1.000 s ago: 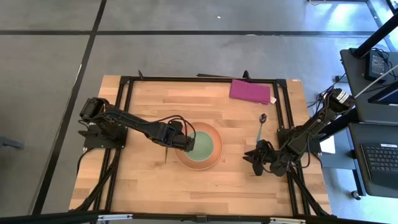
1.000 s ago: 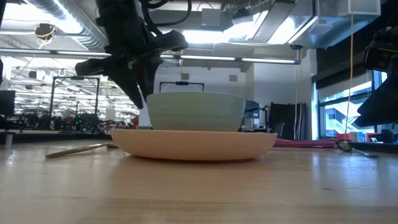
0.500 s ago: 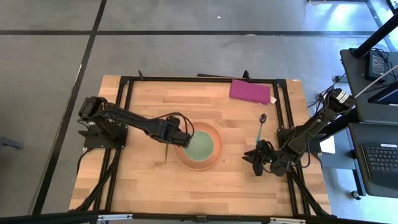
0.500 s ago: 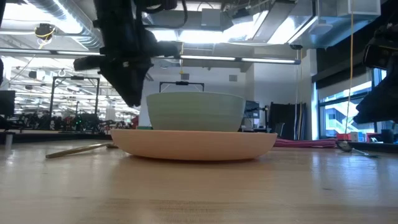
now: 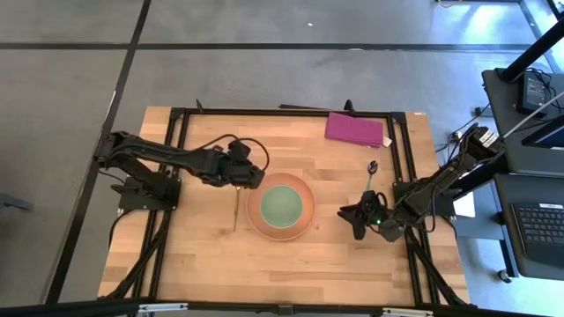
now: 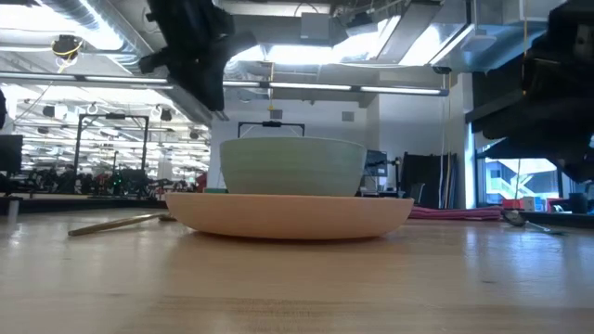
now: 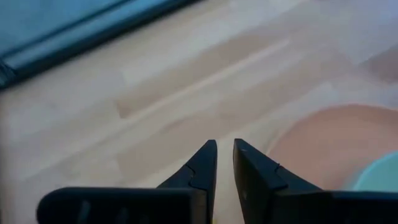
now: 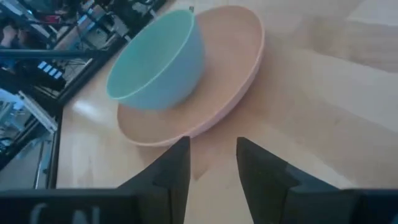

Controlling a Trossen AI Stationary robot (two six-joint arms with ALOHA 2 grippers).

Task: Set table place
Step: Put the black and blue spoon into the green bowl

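The round orange plate (image 5: 282,231) lies on the wood table (image 5: 203,255), with the pale green bowl (image 5: 282,206) standing upright on its middle; both also show in the right wrist view, plate (image 8: 230,93) and bowl (image 8: 158,62). The gold fork (image 5: 236,211) lies flat just left of the plate. The spoon (image 5: 368,179) lies flat to the plate's right. My left gripper (image 5: 255,178) hangs above the table beyond the plate's far-left rim, its fingers (image 7: 208,162) a narrow gap apart and empty. My right gripper (image 5: 353,217) is open and empty, right of the plate.
A flat magenta rectangle (image 5: 355,129) lies at the table's far right, beyond the spoon. A black rail frame (image 5: 176,176) runs along the table's sides. Bare wood lies near the front edge (image 5: 282,273).
My left gripper has drawn back from over the bowl's left rim, going up and toward the table's far-left. The bowl has stayed upright on the plate. My right gripper has shifted a little toward the plate.
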